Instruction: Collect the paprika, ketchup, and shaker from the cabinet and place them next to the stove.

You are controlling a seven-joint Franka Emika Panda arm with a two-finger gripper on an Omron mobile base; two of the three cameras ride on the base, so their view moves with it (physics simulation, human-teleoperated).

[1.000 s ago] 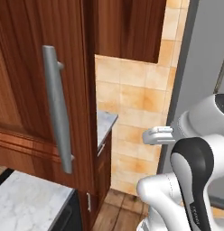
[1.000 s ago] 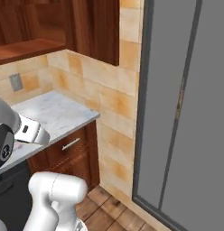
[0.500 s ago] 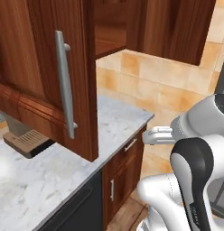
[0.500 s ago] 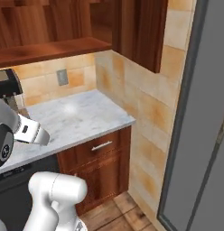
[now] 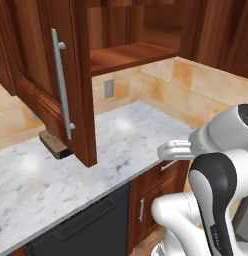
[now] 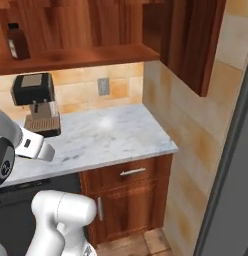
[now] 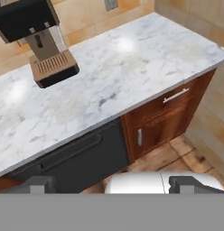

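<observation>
The cabinet point(image 6: 81, 55) holds the paprika point(image 6: 17, 41) at its shelf's left end. The coffee machine point(image 7: 39, 43) occupies the counter's point(image 7: 132, 76) back-left. The gripper's point(image 7: 111, 184) fingers stand apart, holding nothing.

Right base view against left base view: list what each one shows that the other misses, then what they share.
Right base view alone: the paprika standing on the cabinet shelf, the whole coffee machine on the counter, and a tall grey panel at the right edge.

Left base view alone: the open cabinet door with its metal bar handle, hanging in front of the coffee machine so only its base peeks out.

Shared: the marble counter, the wall outlet, the tiled backsplash and the drawer front.
</observation>
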